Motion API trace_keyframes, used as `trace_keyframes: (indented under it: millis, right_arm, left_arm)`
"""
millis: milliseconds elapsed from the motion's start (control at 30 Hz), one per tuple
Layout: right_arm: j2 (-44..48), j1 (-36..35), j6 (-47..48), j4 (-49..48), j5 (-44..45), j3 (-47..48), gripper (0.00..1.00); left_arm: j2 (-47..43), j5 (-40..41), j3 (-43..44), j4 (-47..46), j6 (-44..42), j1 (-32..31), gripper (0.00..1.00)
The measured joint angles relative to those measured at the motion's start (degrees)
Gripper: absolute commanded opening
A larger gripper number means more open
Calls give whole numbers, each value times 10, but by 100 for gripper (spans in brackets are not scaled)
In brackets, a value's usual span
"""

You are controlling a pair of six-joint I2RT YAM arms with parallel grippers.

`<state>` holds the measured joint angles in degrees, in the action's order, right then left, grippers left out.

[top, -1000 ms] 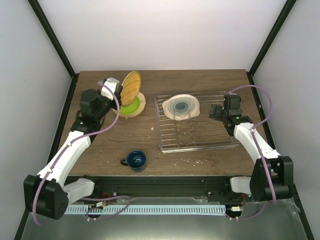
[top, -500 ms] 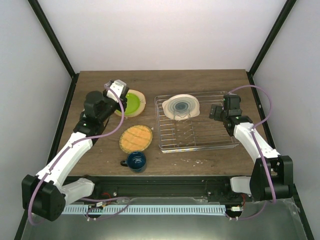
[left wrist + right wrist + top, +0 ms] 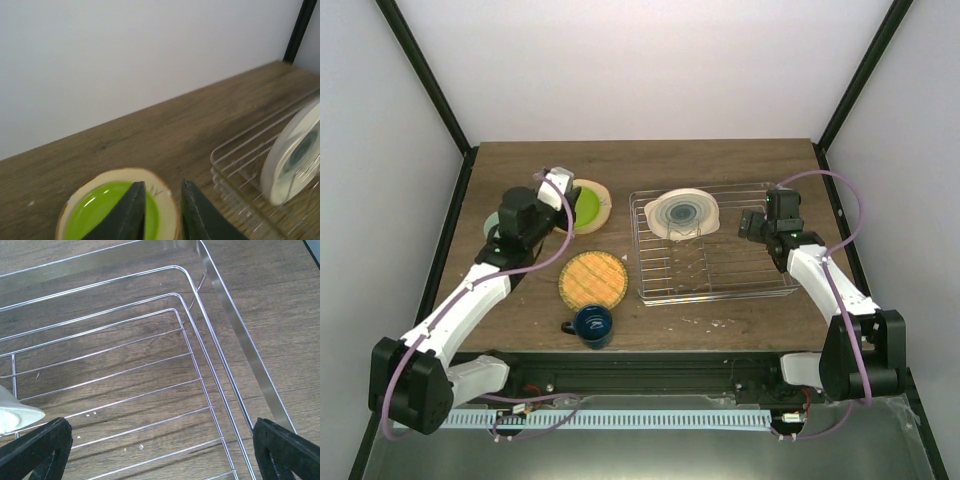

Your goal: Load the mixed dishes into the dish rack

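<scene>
The cream plate with teal rings (image 3: 682, 213) stands in the silver wire dish rack (image 3: 720, 296). The yellow-orange plate (image 3: 593, 278) lies flat on the table left of the rack. The lime green plate (image 3: 584, 206) rests on the tan plate (image 3: 602, 194). The dark blue mug (image 3: 592, 320) stands near the front edge. A pale mint bowl (image 3: 488, 229) peeks out behind my left arm. My left gripper (image 3: 563, 196) hovers over the green plate (image 3: 95, 215), jaws slightly apart and empty (image 3: 163, 184). My right gripper (image 3: 757, 225) is wide open and empty over the rack's right half (image 3: 160, 427).
The rack's rim (image 3: 235, 325) and upright tines (image 3: 688, 262) lie under and beside my right gripper. The cream plate (image 3: 292, 155) shows at the right of the left wrist view. Black frame posts (image 3: 430, 90) flank the table; a white wall is behind.
The yellow-orange plate has left my left gripper and dropped flat onto the table by the mug. My left gripper has stayed near the green plate. The right arm has not moved.
</scene>
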<state>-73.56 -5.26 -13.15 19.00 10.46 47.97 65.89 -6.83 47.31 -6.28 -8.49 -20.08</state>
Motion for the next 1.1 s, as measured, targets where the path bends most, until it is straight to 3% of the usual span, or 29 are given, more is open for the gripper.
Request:
trace_keyframes:
  millis: [67,167,300,467,633,1100]
  right_arm:
    - [0,0,0,0,0,0,100]
    - [-1,0,0,0,-1,0,100]
    - [-4,0,0,2,-4,0,100]
    - [-5,0,0,3,-5,0,100]
    - [-5,0,0,5,-5,0,100]
    - [-7,0,0,12,-10,3,100]
  left_arm:
    - [0,16,-8,9,22,0,50]
    - [0,40,-24,31,75,1,60]
    - [12,31,-35,75,172,22,60]
    - [21,-23,-83,107,275,104,63]
    - [-1,-25,-113,161,306,111,66]
    - [-43,-58,-230,192,370,112,70]
